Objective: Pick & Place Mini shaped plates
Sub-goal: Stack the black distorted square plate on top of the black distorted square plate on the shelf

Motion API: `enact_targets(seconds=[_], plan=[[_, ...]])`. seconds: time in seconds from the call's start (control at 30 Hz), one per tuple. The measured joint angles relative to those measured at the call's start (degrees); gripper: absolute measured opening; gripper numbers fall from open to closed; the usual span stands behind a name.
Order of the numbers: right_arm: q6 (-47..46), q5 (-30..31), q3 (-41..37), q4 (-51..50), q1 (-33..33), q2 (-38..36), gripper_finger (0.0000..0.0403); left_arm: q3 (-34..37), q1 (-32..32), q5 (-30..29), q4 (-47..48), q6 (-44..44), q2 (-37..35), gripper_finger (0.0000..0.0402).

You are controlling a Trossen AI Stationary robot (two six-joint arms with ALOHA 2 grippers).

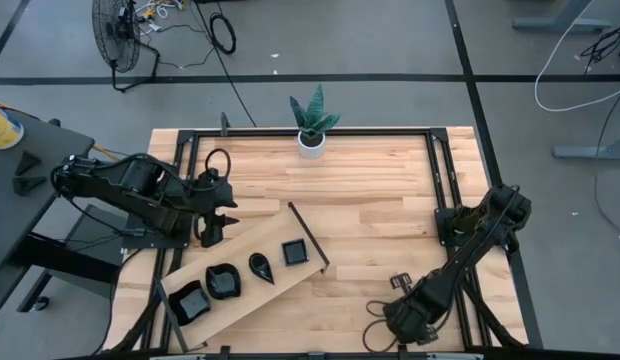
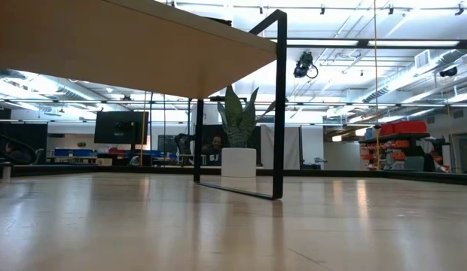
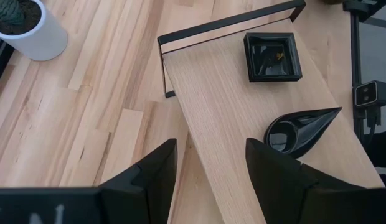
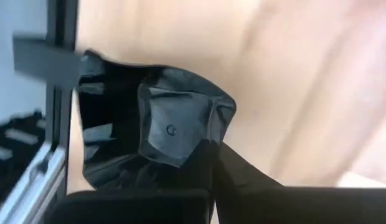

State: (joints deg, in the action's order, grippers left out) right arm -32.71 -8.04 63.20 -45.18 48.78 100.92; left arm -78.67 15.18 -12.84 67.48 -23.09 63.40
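Evidently to gather more, the right tool (image 1: 408,322) sat low at the bench's (image 1: 390,220) bottom right, clamped on a black plate (image 4: 180,127), while four plates (image 1: 248,271) lined the board (image 1: 275,240) beside the open, empty left tool (image 1: 212,228).

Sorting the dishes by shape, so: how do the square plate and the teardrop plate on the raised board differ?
The square plate has four straight sides and a raised rim; the teardrop plate is rounded, tapering to a sharp point. The square plate sits nearest the board's black-framed end, the teardrop plate next along. Both are glossy black and lie flat.
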Motion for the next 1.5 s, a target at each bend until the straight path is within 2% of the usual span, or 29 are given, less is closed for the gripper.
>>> enact_targets(seconds=[0.2,0.33,0.5,0.73,0.93,1.2,1.37,1.5], plan=[[-1.4,3.9,-0.1,-3.8,-3.8,-2.2,0.0,0.0,0.0,0.0,0.0,0.2,0.0,0.0195],[-4.1,4.9,-3.0,-2.5,-7.4,-3.7,0.0,0.0,0.0,0.0,0.0,0.2,0.0,0.0195],[-13.6,7.4,-10.1,3.5,-13.7,-8.2,0.0,0.0,0.0,-0.7,0.0,0.7,0.0,0.0195],[-26.4,7.8,-19.7,11.0,-23.9,-18.3,0.0,0.0,0.0,-2.8,0.0,1.9,0.0,0.0195],[-43.3,7.9,-24.0,16.2,-33.7,-23.2,0.0,0.0,0.0,-5.8,0.2,2.4,0.0,0.0195],[-49.6,7.6,-25.2,35.4,-47.7,-20.1,0.0,0.0,0.0,-9.6,0.2,3.4,0.0,0.0195],[-50.8,7.3,-23.9,40.0,-57.0,-14.7,0.0,0.0,-0.5,-9.3,0.3,3.4,0.0,0.0195],[-47.1,6.9,-19.1,40.6,-62.1,-9.9,0.0,0.0,-4.5,-5.0,0.2,2.8,0.0,0.0195]])
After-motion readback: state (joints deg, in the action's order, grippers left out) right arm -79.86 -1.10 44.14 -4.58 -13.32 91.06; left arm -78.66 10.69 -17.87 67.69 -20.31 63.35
